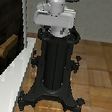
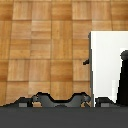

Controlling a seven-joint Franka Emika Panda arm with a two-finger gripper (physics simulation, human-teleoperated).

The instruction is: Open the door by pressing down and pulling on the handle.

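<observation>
The door [image 1: 7,20] is a tall dark brown-black panel at the exterior view's left, with a white frame edge [image 1: 24,17] along its side. The handle [image 1: 2,48], a short tan lever bar, sticks out of the panel about halfway up. My arm's white and grey links [image 1: 55,11] rise at the top centre, above the black pedestal. The gripper shows at the top centre of the exterior view, but its distance from the handle cannot be told. The wrist view looks down on a white slab [image 2: 107,62] with a dark strip [image 2: 122,75] on it. The handle is not in that view.
The black robot pedestal [image 1: 54,67] stands mid-scene on spread feet, which also show in the wrist view [image 2: 55,100]. A white base slab [image 1: 11,79] runs below the door. A wood parquet floor [image 1: 98,67] lies around them, and it also shows in the wrist view [image 2: 45,45].
</observation>
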